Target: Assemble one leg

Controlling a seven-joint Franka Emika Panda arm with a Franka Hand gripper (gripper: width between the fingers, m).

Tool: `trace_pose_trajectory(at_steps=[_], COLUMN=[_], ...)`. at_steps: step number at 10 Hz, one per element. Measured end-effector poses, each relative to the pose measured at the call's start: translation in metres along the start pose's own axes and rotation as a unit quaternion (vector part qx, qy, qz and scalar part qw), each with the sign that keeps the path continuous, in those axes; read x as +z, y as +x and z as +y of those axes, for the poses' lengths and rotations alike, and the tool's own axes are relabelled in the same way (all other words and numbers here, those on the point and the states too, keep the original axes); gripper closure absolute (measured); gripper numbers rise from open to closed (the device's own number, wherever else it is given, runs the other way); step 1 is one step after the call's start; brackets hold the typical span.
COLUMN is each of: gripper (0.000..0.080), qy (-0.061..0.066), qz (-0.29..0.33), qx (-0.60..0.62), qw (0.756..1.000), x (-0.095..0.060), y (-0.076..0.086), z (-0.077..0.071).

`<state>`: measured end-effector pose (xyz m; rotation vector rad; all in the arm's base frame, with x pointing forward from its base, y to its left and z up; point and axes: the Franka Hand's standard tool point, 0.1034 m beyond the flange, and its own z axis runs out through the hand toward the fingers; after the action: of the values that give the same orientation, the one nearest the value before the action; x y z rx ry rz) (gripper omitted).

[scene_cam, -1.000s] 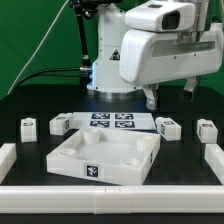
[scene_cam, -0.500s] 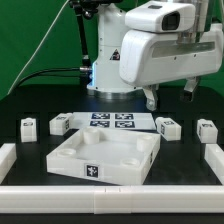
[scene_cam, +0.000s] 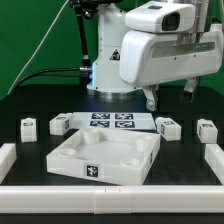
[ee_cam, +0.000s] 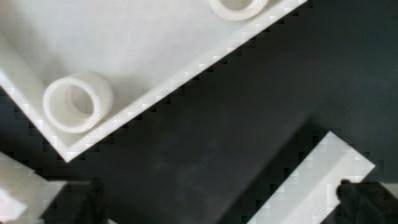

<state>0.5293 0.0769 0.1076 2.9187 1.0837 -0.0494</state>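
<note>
One robot arm (scene_cam: 150, 45), white and bulky, fills the far right of the desk in the exterior view. Its gripper (scene_cam: 169, 96) hangs in the air above the far edge, clear of every part. The claw is spread: in the wrist view the two dark fingers (ee_cam: 368, 197) sit wide apart with desk and part of a white piece between them, holding nothing.

One tabletop (scene_cam: 105, 152), a square white tray with one tag on its near wall, lies at the middle of the desk. The wrist view shows one of its corners and two round holes (ee_cam: 77, 103) in it.

Three white rails (scene_cam: 110, 199) run along the near edge and both side edges.

One marker board (scene_cam: 110, 122) lies flat just beyond the tabletop, toward the far edge.

Four legs stand in a row level with that board, two on each side, all apart from the tabletop and untouched. One leg (scene_cam: 29, 127) is nearest the edge at the exterior view's left, with a second leg (scene_cam: 60, 124) beside the board. A third leg (scene_cam: 166, 127) and a fourth leg (scene_cam: 207, 130) stand toward the right edge.

One black desk surface (scene_cam: 40, 150) carries everything. A green curtain (scene_cam: 35, 40) hangs behind the far left corner.
</note>
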Motion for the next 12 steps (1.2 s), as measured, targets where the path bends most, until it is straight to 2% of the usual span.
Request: trace_pose_trajectory(at_steps=[2, 4, 9, 10, 11, 12], gripper=[0.0149, 0.0149, 0.0149, 0.0149, 0.0149, 0.0149], qy=[0.000, 0.005, 0.007, -0.001, -0.013, -0.016], qz=[0.003, -0.003, -0.004, 0.013, 0.031, 0.038], qx=[-0.081, -0.133, -0.134, -0.163, -0.200, -0.228], qw=[0.997, 0.991, 0.991, 0.987, 0.979, 0.973], x=[0.007, 0.016, 0.018, 0.025, 0.034, 0.043], y=[-0.012, -0.026, -0.027, -0.034, -0.048, -0.062], z=[-0.009, -0.011, -0.012, -0.014, -0.018, -0.025])
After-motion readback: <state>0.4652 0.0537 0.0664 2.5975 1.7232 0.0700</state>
